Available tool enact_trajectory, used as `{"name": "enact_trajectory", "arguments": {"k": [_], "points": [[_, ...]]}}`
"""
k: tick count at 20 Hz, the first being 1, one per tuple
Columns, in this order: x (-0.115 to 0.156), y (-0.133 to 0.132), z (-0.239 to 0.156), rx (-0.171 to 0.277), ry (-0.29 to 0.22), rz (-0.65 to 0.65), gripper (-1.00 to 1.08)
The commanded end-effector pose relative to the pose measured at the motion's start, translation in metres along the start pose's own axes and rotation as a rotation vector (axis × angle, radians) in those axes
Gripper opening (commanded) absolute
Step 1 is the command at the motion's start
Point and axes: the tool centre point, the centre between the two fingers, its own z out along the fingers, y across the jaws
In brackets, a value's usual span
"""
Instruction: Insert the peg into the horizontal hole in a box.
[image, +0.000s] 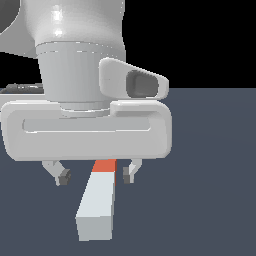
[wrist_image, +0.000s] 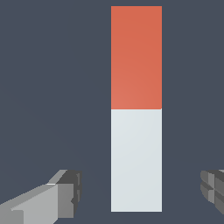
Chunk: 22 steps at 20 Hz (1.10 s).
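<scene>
Our claw (image: 95, 175) hangs spread wide and pinches nothing: in the exterior view its two dark-tipped fingers (image: 63, 176) stand well apart, and in the wrist view a fingertip shows at each side of the picture with clear space between them. We judge that we are in the approach-to-grasp step, the first part of the task, with the peg not yet picked up.

Between the fingers lies the peg (wrist_image: 136, 109), flat on the dark table (image: 210, 175). In the wrist view it runs lengthwise across the gap, its pale half nearer the fingertips and its orange-red half stretching away from them. It does not sit midway between the fingers; it lies closer to one finger than the other, and touches neither. In the exterior view the pale end comes toward the camera while the orange-red end runs back under the hand. How high the fingertips stand above the peg we cannot tell for sure, since the big hand body hides much of it, though they seem to hang above it, not around it.

The next move, as we judge it, calls for shifting sideways so the peg is centred in the gap, coming down until the pads flank the bar's sides, then pressing together on the pale half.

Neither the box nor the hole shows in either view, so we cannot say where they are.
</scene>
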Motion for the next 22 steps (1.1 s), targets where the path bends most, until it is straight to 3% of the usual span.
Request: {"name": "enact_trajectory", "arguments": {"k": [1, 19, 20, 22], "points": [[0.0, 0.0, 0.0, 0.0, 0.0, 0.0, 1.0], [-0.001, 0.001, 0.051, -0.001, 0.0, -0.002, 1.0], [-0.001, 0.001, 0.051, -0.001, 0.0, -0.002, -1.0], [-0.001, 0.001, 0.051, -0.001, 0.0, -0.002, -1.0]]}}
